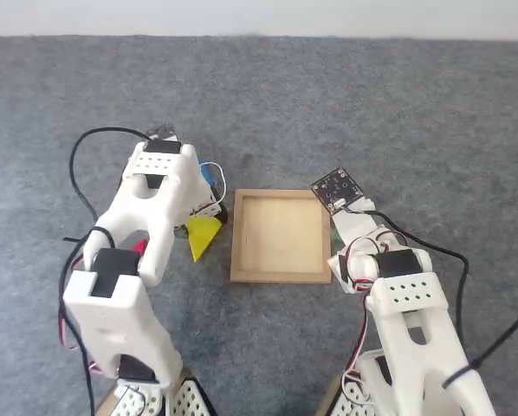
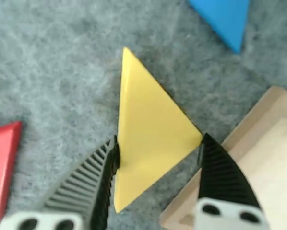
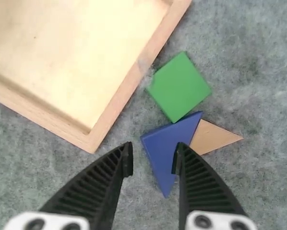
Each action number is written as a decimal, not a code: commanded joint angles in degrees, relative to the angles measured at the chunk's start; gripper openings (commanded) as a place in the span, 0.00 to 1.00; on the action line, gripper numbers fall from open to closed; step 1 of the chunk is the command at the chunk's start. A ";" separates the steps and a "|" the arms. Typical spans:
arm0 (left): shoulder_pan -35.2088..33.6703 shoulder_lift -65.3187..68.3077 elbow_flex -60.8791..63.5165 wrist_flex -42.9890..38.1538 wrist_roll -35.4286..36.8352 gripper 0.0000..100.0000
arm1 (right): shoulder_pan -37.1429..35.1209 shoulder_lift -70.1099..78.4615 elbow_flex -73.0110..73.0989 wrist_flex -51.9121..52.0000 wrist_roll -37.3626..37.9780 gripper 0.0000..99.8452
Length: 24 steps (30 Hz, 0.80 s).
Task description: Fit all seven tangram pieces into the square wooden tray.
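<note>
at the far left a red piece point(image 2: 2, 163) lies flat on the grey mat point(image 1: 328, 104), apart from the yellow triangle point(image 2: 148, 115), which lies just beside the tray's left wall. the left gripper point(image 2: 158, 143) has its jaws set narrow on that triangle, one tip against its long edge and the other at its corner, so it looks pinched edge to corner. the light blue triangle point(image 2: 225, 17) lies beyond it, untouched. these pieces look like thin, stiff, painted wood: light, not fragile, but smooth enough to slide or pivot out of a corner grip, so a hold across two flat edges near the middle seems safer than at a point. the square wooden tray point(image 1: 281, 276) sits between the arms, its floor bare wood with none of the pieces in it. just outside its right wall lie the green square point(image 3: 178, 86), the dark blue triangle point(image 3: 168, 143) touching it, and the tan triangle point(image 3: 213, 138) tucked against the blue one. the right gripper point(image 3: 153, 148) hangs over the dark blue triangle with its jaws parted, holding nothing.
</note>
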 commanded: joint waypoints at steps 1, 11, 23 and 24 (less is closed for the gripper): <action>-0.09 0.70 0.75 -0.53 -4.84 0.20 | -0.31 -0.13 -0.35 -0.84 -0.53 0.15; 3.16 0.35 -0.66 2.90 -8.79 0.33 | -0.31 -0.13 -0.35 -0.84 -0.53 0.15; 2.64 0.70 -5.58 6.51 -2.81 0.33 | -0.31 -0.13 -0.35 -0.84 -0.53 0.15; 2.64 0.70 -5.58 6.42 -2.20 0.33 | -0.31 -0.13 -0.35 -0.84 -0.53 0.15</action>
